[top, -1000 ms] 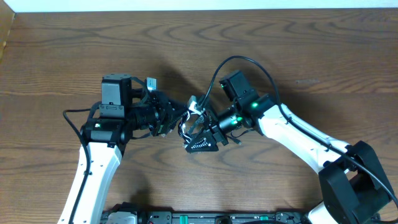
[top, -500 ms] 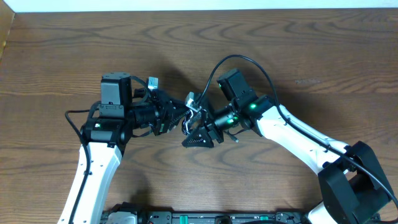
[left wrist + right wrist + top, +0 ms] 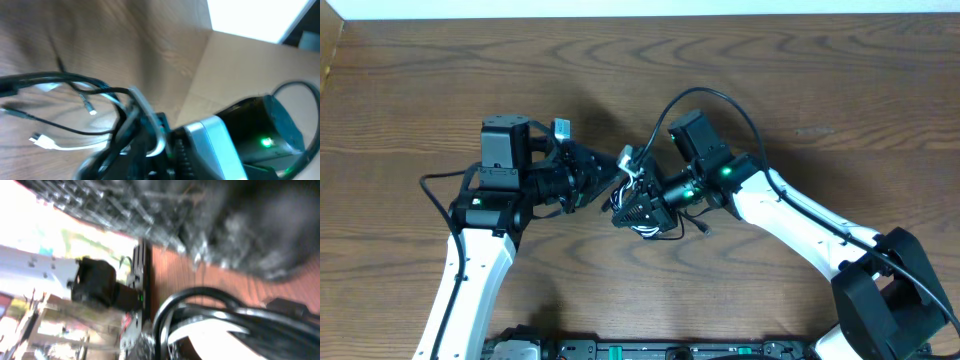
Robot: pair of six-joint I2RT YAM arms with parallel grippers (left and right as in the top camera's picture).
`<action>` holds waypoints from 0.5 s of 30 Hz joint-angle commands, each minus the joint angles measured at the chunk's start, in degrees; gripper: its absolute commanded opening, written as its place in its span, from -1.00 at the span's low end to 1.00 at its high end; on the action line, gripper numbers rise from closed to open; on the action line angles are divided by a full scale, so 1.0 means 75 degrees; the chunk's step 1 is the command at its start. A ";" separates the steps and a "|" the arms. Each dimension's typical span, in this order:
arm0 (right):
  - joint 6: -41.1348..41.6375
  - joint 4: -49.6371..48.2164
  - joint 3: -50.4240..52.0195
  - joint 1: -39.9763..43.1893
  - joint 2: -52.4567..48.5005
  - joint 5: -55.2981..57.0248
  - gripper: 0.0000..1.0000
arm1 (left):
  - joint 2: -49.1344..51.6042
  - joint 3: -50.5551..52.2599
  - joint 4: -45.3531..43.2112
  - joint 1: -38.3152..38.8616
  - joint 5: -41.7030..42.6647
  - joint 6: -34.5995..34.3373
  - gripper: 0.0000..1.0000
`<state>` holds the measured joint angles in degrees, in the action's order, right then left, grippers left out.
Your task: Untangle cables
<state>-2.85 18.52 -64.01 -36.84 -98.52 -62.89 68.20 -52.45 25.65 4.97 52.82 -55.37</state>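
Hanging knotted between both arms, the cables aren't separated yet; right gripper clamped shut at the bundle, left gripper impossible to read.

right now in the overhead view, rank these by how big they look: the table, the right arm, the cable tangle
1. table, fills nearly the whole view
2. right arm
3. cable tangle, clearly smallest, though partly hidden, so its full extent is unsure
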 commanded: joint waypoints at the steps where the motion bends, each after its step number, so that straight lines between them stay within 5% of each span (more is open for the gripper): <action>1: 0.0099 0.0082 0.0000 -0.0122 -0.0006 -0.0157 -0.98 | 0.0009 -0.0038 -0.0128 0.0023 -0.0052 0.0822 0.04; 5: 0.0096 0.0070 0.0000 -0.0090 -0.0006 -0.0154 -0.98 | 0.0009 -0.0038 -0.0096 0.0003 -0.0070 0.1163 0.50; 15: 0.0055 0.0067 0.0000 0.0020 -0.0006 -0.0775 -0.98 | 0.0160 -0.0038 0.0982 -0.0175 -0.0560 0.2865 0.56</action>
<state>-2.52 18.98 -64.16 -36.27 -98.50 -64.79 68.66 -51.62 31.77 3.90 48.56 -41.10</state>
